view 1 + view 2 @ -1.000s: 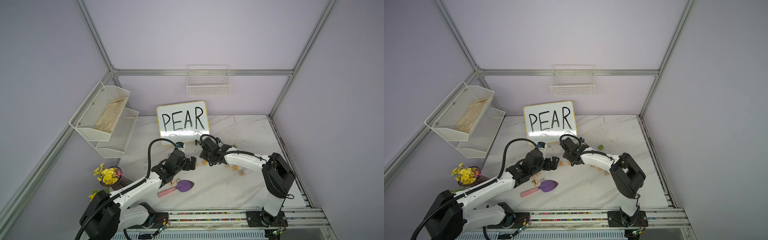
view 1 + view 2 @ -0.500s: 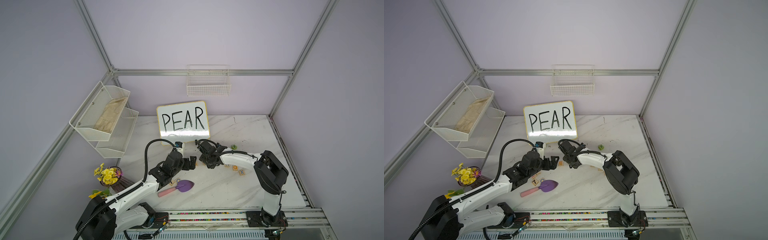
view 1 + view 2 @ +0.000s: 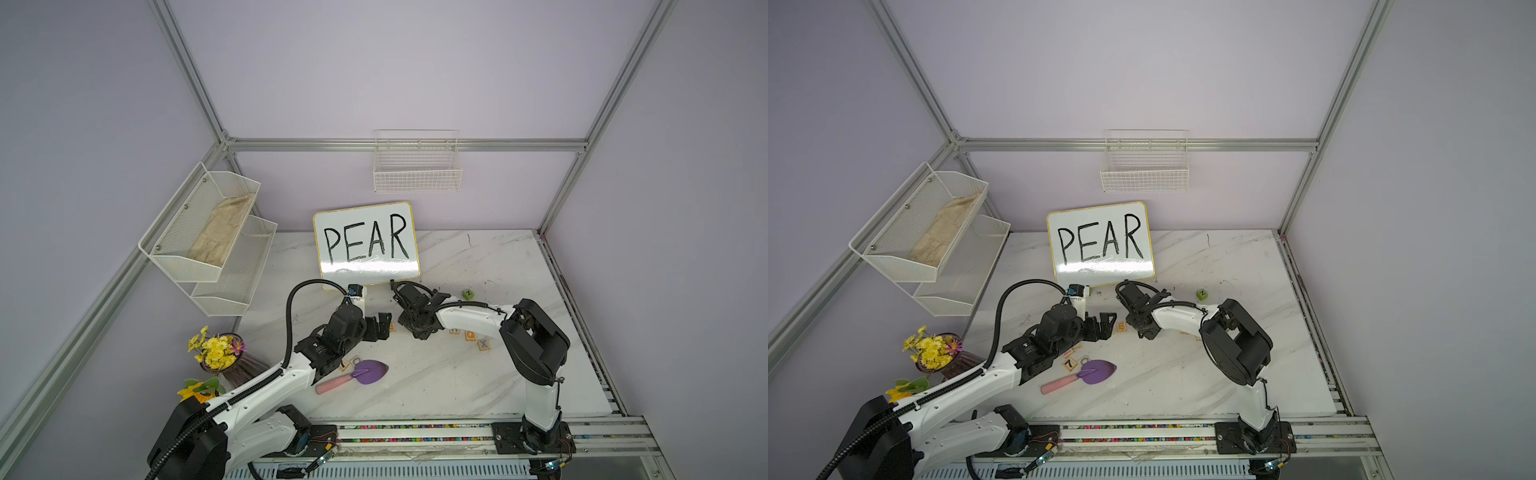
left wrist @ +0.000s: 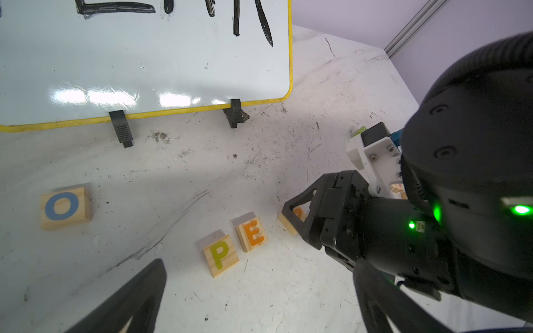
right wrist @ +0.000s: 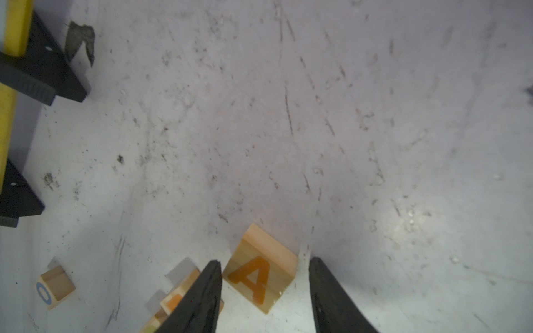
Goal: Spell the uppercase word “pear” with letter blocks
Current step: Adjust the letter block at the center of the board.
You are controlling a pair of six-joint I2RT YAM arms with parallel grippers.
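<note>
Whiteboard, far edge of the desk: you read "PEAR", handwritten in black. Wooden blocks in front of it:
- yellow "P" on the P block
- orange "E" on the E block, just beside it
- orange "A" on the A block
- blue "O" on the O block

Nearer the right edge: "Q" on the Q block, "X" on the X block.

soft even light, whiteboard glare, right wrist blurry

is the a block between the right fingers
Yes, the A block lies between the right fingers, a gap showing on one side.
</note>
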